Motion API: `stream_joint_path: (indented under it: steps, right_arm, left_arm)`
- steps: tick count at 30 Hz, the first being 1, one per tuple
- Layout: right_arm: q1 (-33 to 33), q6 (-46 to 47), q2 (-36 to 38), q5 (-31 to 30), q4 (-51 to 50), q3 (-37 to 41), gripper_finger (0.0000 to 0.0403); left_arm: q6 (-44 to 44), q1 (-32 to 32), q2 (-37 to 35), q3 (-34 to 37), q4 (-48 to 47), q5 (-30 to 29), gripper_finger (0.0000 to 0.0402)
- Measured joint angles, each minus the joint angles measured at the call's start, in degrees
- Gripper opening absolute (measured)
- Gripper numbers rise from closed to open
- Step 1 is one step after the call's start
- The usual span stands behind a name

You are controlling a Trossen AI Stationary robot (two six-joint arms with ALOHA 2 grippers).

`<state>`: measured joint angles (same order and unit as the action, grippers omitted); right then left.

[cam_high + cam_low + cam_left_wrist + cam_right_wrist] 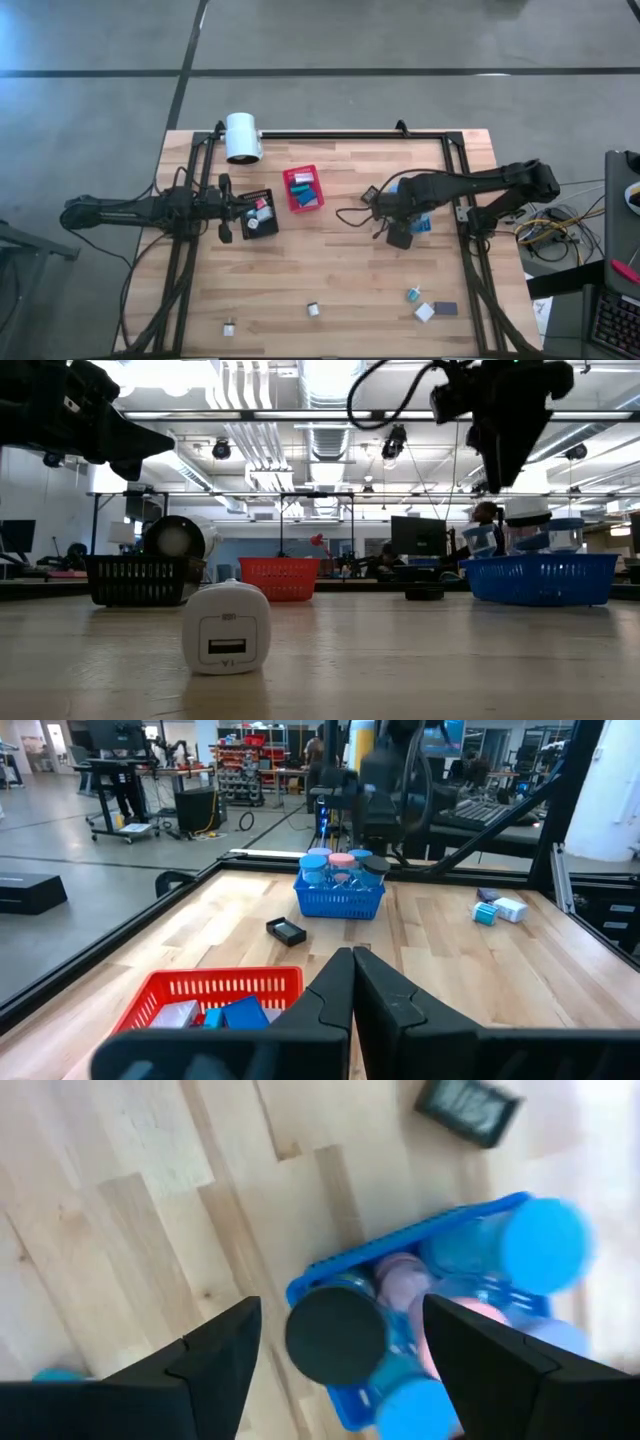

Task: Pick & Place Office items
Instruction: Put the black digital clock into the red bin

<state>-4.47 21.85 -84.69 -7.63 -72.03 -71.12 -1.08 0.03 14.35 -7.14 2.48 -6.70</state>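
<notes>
Where ceiling lights glare, the wooden table [420,660] carries bins.

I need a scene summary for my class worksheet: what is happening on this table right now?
The right gripper hangs over the blue bin, jaws open around a black-capped tube standing in it among other capped tubes. The left gripper waits, jaws shut, near the black bin. A white charger and other small items lie loose on the table.

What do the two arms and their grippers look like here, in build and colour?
Both arms are dark, slim and jointed, with loose black cables looping near the right arm's wrist. The left gripper has matte black fingers with stepped inner edges; the right gripper has broad, angular black fingers.
</notes>
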Motion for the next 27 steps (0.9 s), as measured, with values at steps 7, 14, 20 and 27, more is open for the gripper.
stream_joint_path:
  steps: [7,14,20,27]
  right_arm:
    - [-2.33,-4.68,10.89,-8.78,9.59,-1.72,0.0231]
    - [-6.04,-13.92,29.94,-9.15,30.17,6.65,0.013]
    - [-6.9,-17.96,44.47,-6.59,50.84,21.14,0.0034]
    - [-6.88,-22.98,54.44,-2.43,66.74,37.2,0.0013]
  left_arm:
    - [-0.39,0.0,0.0,0.0,0.0,0.0,0.0012]
    - [-2.36,0.0,-0.02,0.0,0.22,-0.4,0.0012]
    - [-1.88,0.0,-0.02,0.0,0.22,-0.64,0.0012]
    - [-0.79,0.0,-0.02,0.0,0.19,-0.68,0.0012]
